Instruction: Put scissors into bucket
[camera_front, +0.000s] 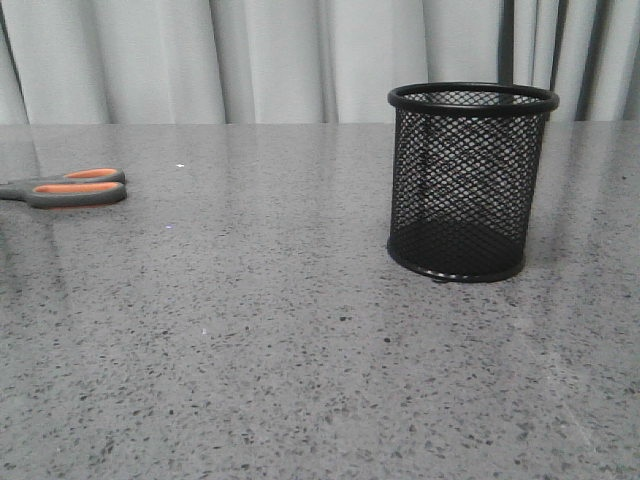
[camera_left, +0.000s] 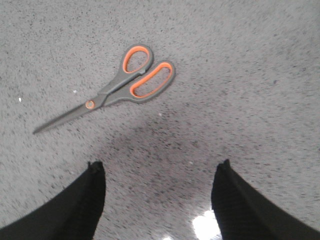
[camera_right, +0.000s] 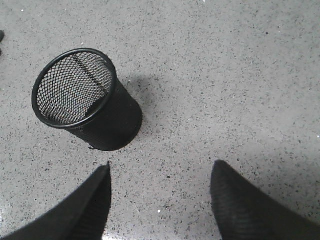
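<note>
On the grey speckled table (camera_front: 300, 340), front view: scissors (camera_front: 70, 188) lie flat at far left, bucket (camera_front: 468, 180) upright at right, well apart. Left wrist view: left gripper (camera_left: 159, 197) part open, empty, above table near scissors (camera_left: 112, 90). Right wrist view: right gripper (camera_right: 160, 197) likewise part open, empty, beside bucket (camera_right: 87, 100).

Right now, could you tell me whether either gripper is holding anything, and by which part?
Nothing is held. The left gripper hangs open above the scissors; the right gripper is open beside the bucket.
</note>
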